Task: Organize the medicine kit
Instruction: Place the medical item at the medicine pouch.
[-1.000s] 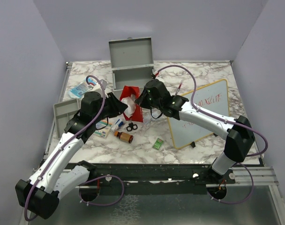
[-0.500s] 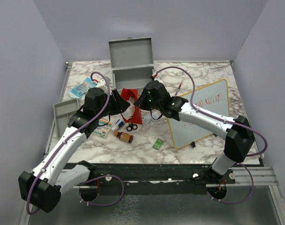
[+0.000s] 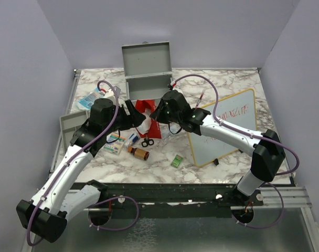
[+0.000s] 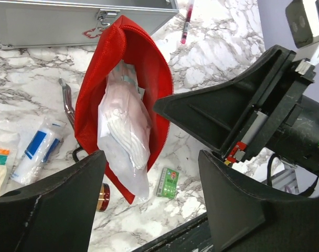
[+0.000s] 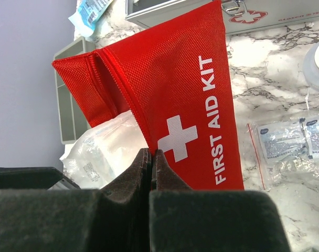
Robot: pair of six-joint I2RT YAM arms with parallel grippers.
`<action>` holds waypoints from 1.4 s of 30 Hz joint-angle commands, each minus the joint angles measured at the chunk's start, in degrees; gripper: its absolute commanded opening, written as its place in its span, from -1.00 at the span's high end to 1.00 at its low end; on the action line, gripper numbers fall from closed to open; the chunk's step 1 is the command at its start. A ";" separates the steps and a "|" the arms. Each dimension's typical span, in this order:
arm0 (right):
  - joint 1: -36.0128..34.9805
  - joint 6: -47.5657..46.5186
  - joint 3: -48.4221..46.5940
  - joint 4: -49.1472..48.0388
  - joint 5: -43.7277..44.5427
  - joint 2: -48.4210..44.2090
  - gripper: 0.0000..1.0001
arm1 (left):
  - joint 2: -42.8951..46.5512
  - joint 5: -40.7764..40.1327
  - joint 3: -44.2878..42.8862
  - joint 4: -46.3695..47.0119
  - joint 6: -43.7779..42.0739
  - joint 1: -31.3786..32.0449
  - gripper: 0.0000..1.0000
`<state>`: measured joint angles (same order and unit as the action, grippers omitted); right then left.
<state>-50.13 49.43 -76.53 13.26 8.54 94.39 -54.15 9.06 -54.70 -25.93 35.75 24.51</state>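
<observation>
— What lies nearest the arms?
— A small green box (image 3: 176, 161), a brown bottle (image 3: 139, 153) and black scissors (image 3: 147, 142) on the marble table (image 3: 238, 81). A whiteboard (image 3: 227, 126) lies to their right, and a grey tray (image 3: 70, 128) at the left edge.
— And the grippers?
— The right gripper (image 5: 150, 157) is clenched on the edge of a red pouch (image 5: 185, 105) and holds it up. The left gripper (image 3: 134, 114) faces the pouch's mouth with its fingers spread wide, grasping nothing. A white plastic packet (image 4: 125, 123) sits inside the pouch.
— Where is the medicine kit?
— The medicine kit (image 3: 147, 84) stands at the far middle of the table, just behind the pouch, with its lid raised upright.
</observation>
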 commanded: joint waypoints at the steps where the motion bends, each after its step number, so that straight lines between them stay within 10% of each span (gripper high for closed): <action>1: 0.05 -0.83 -0.50 -2.27 0.41 -1.23 0.99 | -0.26 -3.27 1.37 -0.94 -0.11 0.18 -0.41; 13: 0.03 0.26 0.16 -4.97 -2.11 -0.50 0.99 | -3.22 -2.79 4.22 4.99 0.14 0.18 -0.03; 24: 0.12 1.63 0.95 -3.77 1.46 -1.13 0.99 | -0.78 -3.40 0.18 -1.33 -1.63 0.18 -0.35; 42: 0.11 1.86 3.54 -6.48 -2.02 -2.32 0.99 | -1.22 -2.75 4.84 4.06 -0.39 0.18 -0.14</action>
<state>-50.13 50.98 -74.39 9.21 8.21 93.73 -54.68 5.56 -50.41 -25.78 35.40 24.51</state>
